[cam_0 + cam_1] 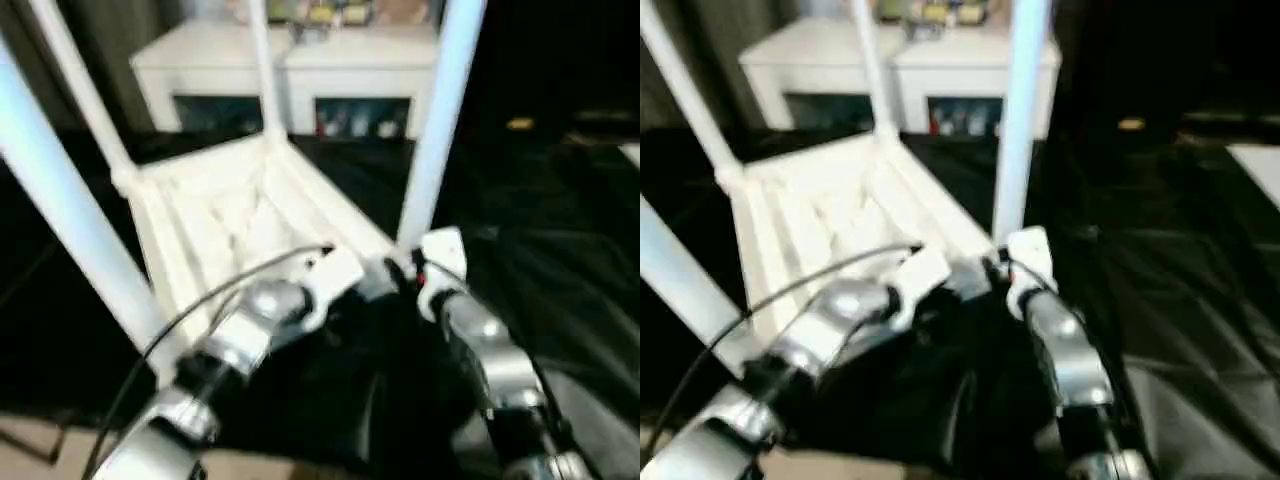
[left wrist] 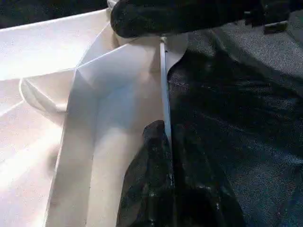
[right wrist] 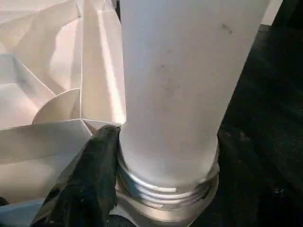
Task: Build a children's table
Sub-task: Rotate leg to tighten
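Inside tabletop [image 1: 230, 215] corner sockets, four legs [image 1: 437, 130] stand.

No legible txt, labels or nos. anywhere.

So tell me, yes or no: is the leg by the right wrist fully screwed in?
No: on the leg, threads still show above the corner socket.

White ribbed tabletop [image 1: 230, 215] and white legs [image 1: 440, 120]; black cloth surface [image 1: 560, 270]; silver forearms [image 1: 480, 350]; apparently white cabinet [image 1: 290, 70].
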